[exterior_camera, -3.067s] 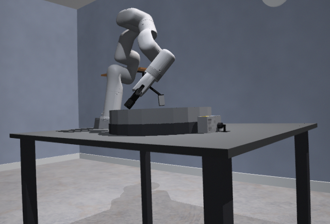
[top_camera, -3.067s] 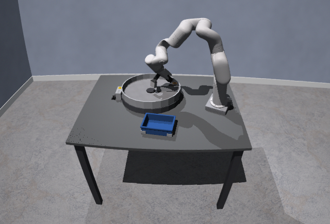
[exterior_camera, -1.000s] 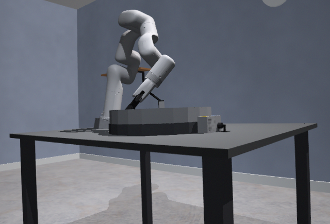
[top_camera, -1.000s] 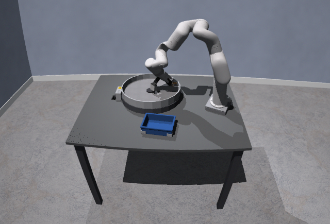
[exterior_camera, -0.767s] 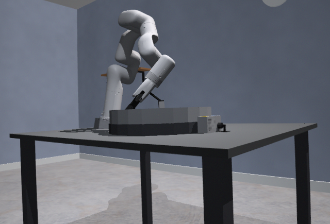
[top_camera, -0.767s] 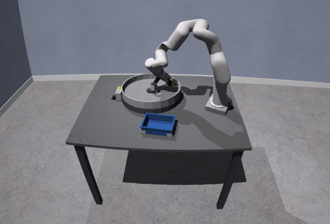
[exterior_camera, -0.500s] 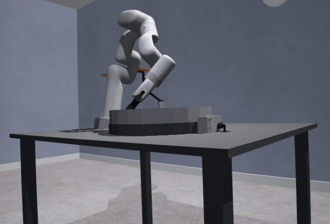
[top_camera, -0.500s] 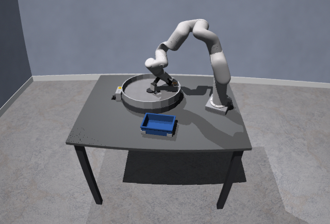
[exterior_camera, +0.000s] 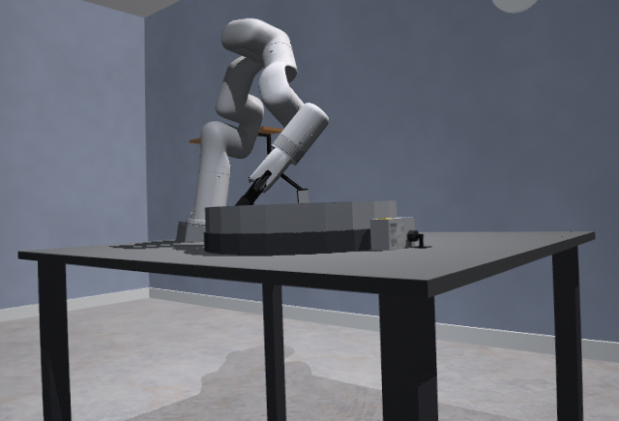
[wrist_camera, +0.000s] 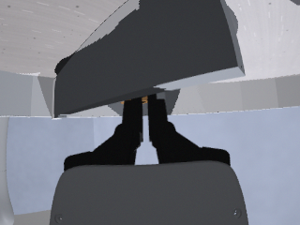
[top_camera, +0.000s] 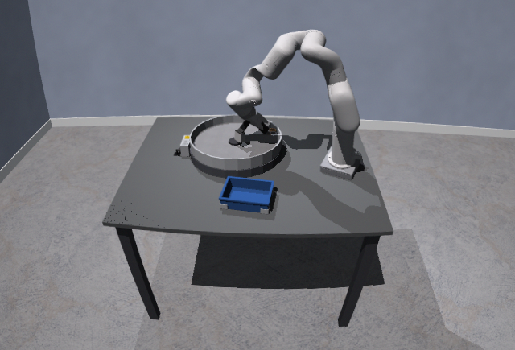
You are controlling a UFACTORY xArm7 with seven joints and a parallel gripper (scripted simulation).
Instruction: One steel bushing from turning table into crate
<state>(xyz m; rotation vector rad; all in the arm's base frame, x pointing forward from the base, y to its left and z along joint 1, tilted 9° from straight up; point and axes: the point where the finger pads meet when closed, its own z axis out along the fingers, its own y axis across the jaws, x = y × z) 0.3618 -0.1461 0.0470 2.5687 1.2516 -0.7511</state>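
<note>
My arm arches up from its base plate at the right rear of the dark table and bends down into the turning table, a round grey tray with a raised rim. My claw reaches low over the far right side of the disc, close to the rim, and its fingers are drawn nearly together, with only a thin slit of light between them in the wrist view. They hold nothing; a small thing lies just beyond their tips: a brownish bushing, which from above shows as a little ring by the tray's far edge and from the wrist as a sliver of orange-brown between the tips, half hidden by a dark grey slab. Whether it is steel I cannot tell at this size. A dark shape lies on the disc near its middle, too unclear to name. A small grey control box sits against the tray's outer wall. The blue crate stands on the table just in front of the turning table, apart from my claw.
</note>
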